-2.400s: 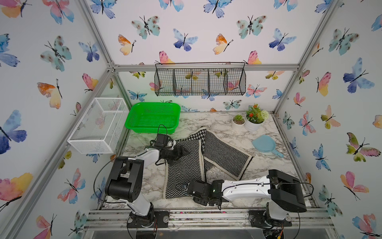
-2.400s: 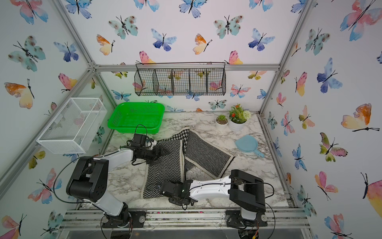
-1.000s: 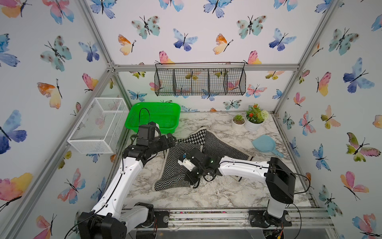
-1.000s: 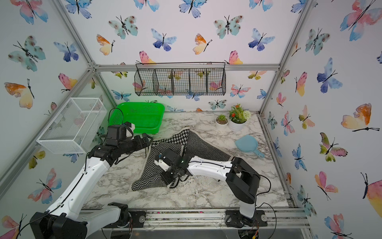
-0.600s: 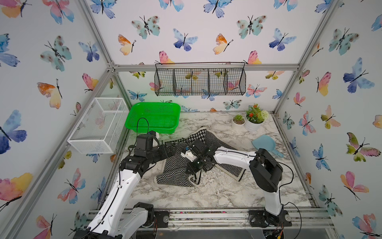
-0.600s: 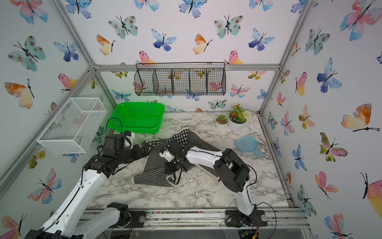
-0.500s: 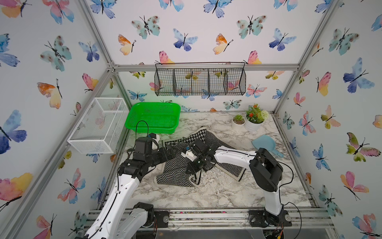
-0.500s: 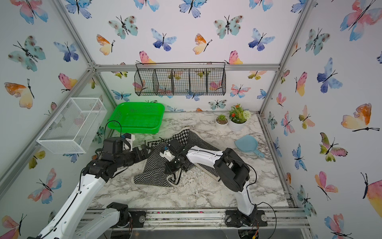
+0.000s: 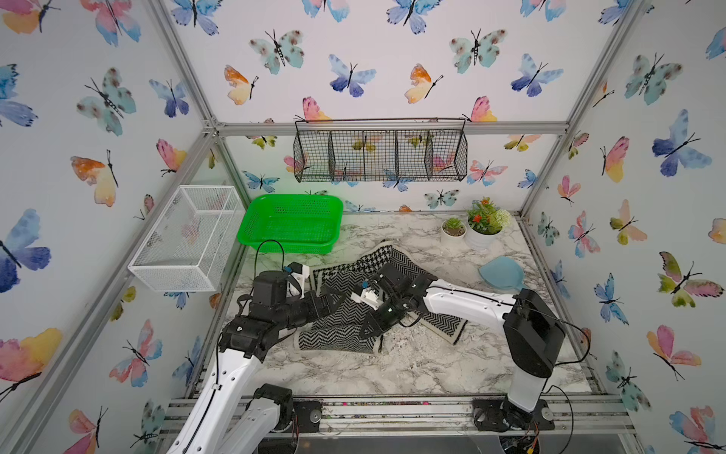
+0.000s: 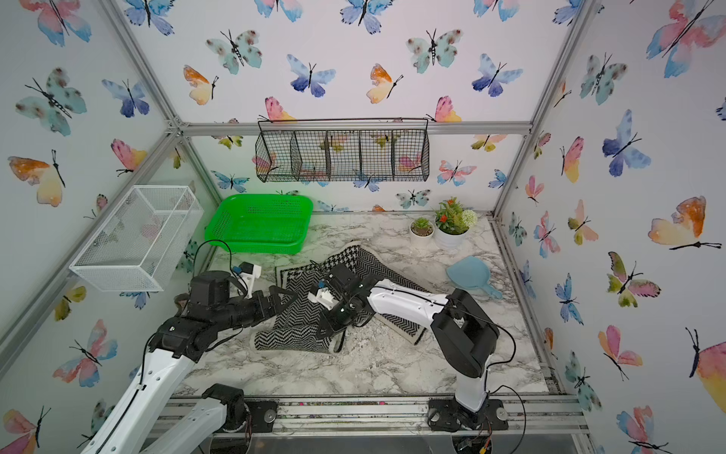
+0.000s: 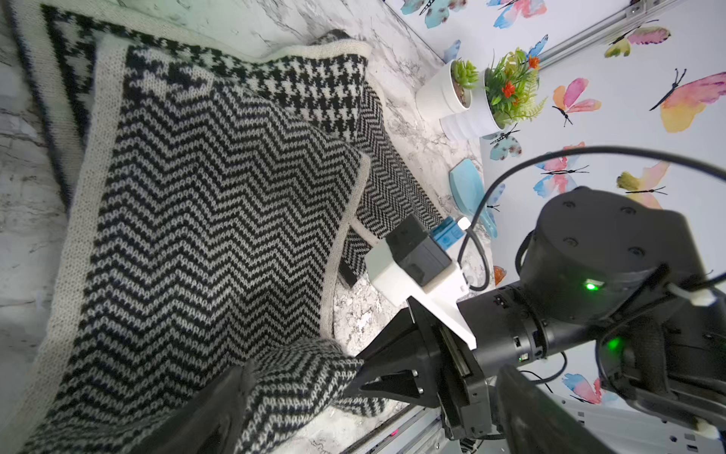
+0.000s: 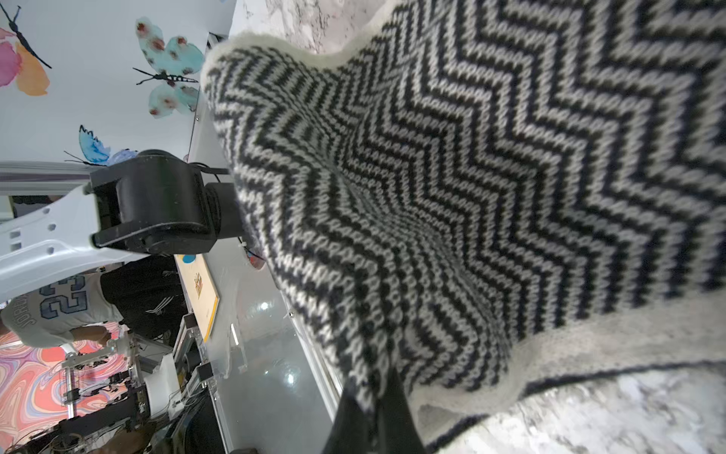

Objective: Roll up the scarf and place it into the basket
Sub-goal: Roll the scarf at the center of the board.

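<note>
The black-and-white zigzag scarf [image 9: 341,314] [image 10: 302,310] lies bunched on the marble table, its near end folded back over itself. My right gripper [image 9: 367,332] [image 10: 324,330] is shut on that folded edge; in the right wrist view its tips [image 12: 373,405] pinch the knit [image 12: 471,177]. My left gripper [image 9: 334,296] [image 10: 283,295] hovers open just left of the fold. In the left wrist view, its fingers [image 11: 220,408] straddle the raised scarf [image 11: 204,204] and the right gripper's tip. The green basket [image 9: 292,224] [image 10: 259,222] sits empty at the back left.
A white wire-mesh box [image 9: 188,236] hangs on the left wall and a black wire rack [image 9: 379,151] on the back wall. Two potted plants [image 9: 485,224] and a blue scoop [image 9: 503,273] stand at the back right.
My right gripper has carried the scarf's near end back over the rest, making a fold. My left arm has risen and reached in toward that fold, still open.
</note>
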Tool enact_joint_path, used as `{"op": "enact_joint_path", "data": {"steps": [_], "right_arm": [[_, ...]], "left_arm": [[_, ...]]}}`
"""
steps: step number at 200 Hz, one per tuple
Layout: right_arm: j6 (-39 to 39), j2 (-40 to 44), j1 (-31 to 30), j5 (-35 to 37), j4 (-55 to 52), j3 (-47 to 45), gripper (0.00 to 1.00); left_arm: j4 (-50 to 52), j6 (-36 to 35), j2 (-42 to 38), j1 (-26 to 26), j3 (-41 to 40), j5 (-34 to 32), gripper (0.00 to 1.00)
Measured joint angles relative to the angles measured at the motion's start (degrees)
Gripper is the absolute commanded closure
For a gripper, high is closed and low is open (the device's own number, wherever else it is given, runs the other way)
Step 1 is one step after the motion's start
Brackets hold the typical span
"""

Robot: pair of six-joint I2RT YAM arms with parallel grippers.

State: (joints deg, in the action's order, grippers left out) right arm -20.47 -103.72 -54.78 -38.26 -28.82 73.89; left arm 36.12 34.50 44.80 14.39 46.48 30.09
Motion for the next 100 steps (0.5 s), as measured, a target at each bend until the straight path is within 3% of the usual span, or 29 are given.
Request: {"op": "enact_joint_path", "data": {"steps": [48,100], "right_arm": [[-0.1,0.2,0.0,-5.2,-0.5,-3.4,0.98],[0.4,-7.8,2.0,-8.0,-0.5,-0.8,0.98]], "left_arm": [[0.7,1.1,-1.4,2.0,-0.8,0.7,0.02],[1.1,3.7,-2.1,10.9,-2.0,-3.8,0.02]]}}
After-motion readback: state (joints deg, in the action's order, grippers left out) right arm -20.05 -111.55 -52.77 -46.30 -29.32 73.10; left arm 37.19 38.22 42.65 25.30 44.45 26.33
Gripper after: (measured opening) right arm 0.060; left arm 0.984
